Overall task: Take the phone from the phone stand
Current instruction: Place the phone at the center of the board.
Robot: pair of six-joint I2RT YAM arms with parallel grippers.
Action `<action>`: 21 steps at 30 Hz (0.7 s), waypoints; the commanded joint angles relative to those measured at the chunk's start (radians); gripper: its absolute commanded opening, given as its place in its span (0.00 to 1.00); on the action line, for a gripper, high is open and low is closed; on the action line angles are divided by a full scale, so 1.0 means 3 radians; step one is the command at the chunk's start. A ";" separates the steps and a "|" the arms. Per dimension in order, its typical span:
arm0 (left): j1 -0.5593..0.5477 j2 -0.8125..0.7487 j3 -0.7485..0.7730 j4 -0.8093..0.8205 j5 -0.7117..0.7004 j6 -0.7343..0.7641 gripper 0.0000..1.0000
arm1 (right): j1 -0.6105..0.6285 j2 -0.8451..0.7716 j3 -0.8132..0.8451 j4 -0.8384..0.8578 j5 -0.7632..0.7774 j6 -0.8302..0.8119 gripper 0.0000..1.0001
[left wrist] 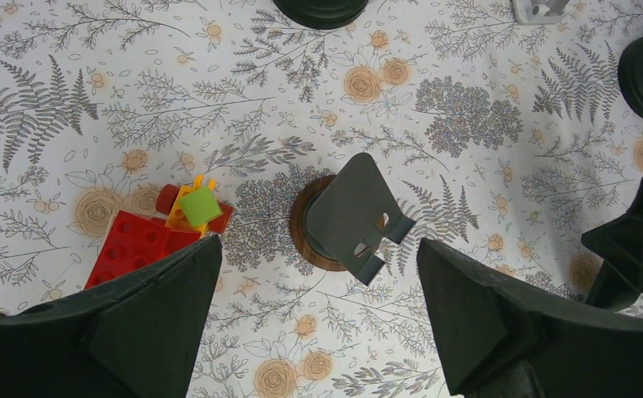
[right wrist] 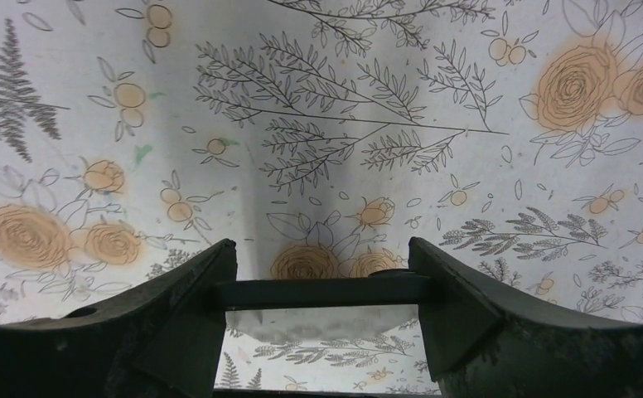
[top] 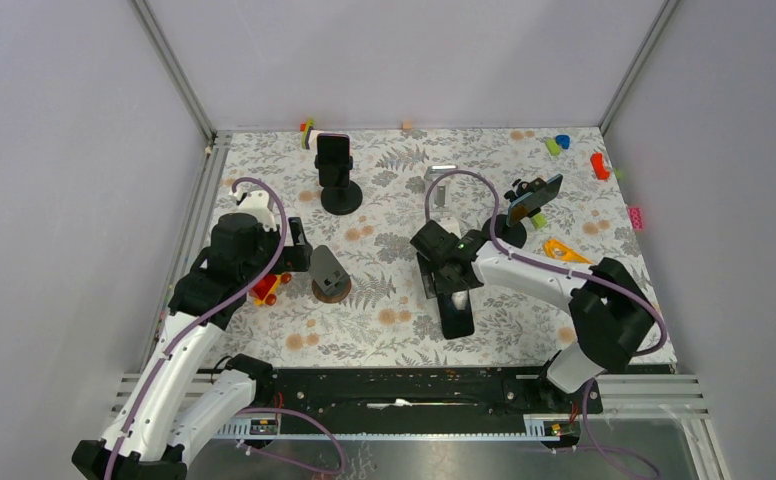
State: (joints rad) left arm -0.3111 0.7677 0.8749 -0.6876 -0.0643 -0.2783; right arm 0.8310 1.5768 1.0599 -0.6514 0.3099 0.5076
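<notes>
Dark fingers [right wrist: 177,323] of the right gripper [right wrist: 322,269] fill the foreground of its wrist camera. They are clamped on the black phone [right wrist: 322,292], whose edge spans the gap and touches both pads. Its glossy face mirrors the floral cloth of the table [right wrist: 343,124].

From above, the phone runs lengthwise toward the table's near edge, right of centre, partly under the wrist. Whether it rests on the cloth or hangs just above it cannot be told.

The phone stand [top: 329,275], a grey plate tilted on a round brown base, sits left of centre, well apart from the phone. The left gripper [top: 299,258] hangs just beside it with jaws spread wide. In that arm's wrist view the stand shows between the two fingers.

Red, yellow and green toy blocks [top: 267,288] lie just beside the stand, on the side toward the table's left edge.

Near the far edge, left of centre, a second stand [top: 339,190] on a round black base carries an upright dark handset. Toward the far-right corner a third stand [top: 511,232] holds another, tilted. Small coloured blocks [top: 599,165] dot that corner.
</notes>
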 commanded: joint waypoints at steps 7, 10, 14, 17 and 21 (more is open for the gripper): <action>-0.0011 -0.0008 0.0027 0.0098 -0.0039 0.0020 0.98 | 0.0001 0.0187 -0.0203 0.0508 0.0385 0.0287 0.18; -0.0011 0.0005 0.0024 0.0100 -0.0017 0.0028 0.98 | 0.0001 0.0222 -0.0263 0.0574 0.0436 0.0317 0.28; -0.0011 0.0010 0.0015 0.0113 -0.0011 0.0028 0.98 | 0.0001 0.0255 -0.0364 0.0663 0.0423 0.0341 0.37; -0.0011 0.0027 0.0014 0.0124 -0.0016 0.0028 0.98 | 0.0001 0.0339 -0.0378 0.0667 0.0365 0.0343 0.42; -0.0011 0.0041 0.0014 0.0121 -0.0016 0.0032 0.98 | 0.0001 0.0394 -0.0381 0.0664 0.0332 0.0363 0.64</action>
State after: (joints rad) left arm -0.3111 0.7761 0.8749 -0.6865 -0.0643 -0.2783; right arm 0.8310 1.6737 0.9520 -0.4667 0.3817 0.5938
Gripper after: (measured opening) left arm 0.982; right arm 0.791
